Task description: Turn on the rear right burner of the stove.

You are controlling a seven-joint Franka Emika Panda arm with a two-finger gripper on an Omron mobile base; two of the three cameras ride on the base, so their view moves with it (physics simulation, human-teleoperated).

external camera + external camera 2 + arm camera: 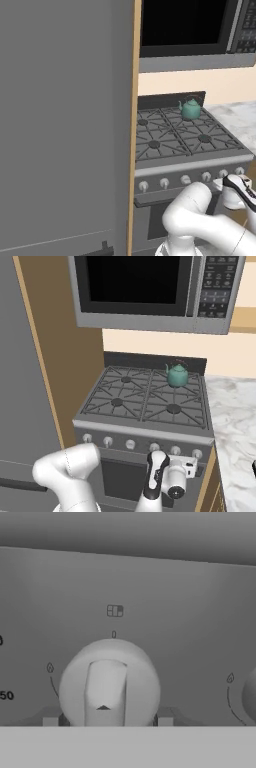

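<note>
The stove (195, 165) (145, 428) has four burners under dark grid grates and a front row of silver knobs. A teal kettle (190, 108) (177, 375) stands on the rear right burner (196, 120) (186, 387) and hides its cap. My gripper (219, 183) (186, 462) (107, 721) is pressed up to the front panel near its right end. In the hand view a round silver knob (109, 684) sits centred, its ridge upright. One fingertip (50, 721) shows at each side of it; the gripper looks open.
A black-windowed microwave (190, 25) (140, 286) hangs above the stove. A tall grey cabinet with a wood edge (65, 125) (30, 381) walls the left. A marble counter (237, 120) (232, 416) lies right. Another knob (250, 694) sits just right of the centred one.
</note>
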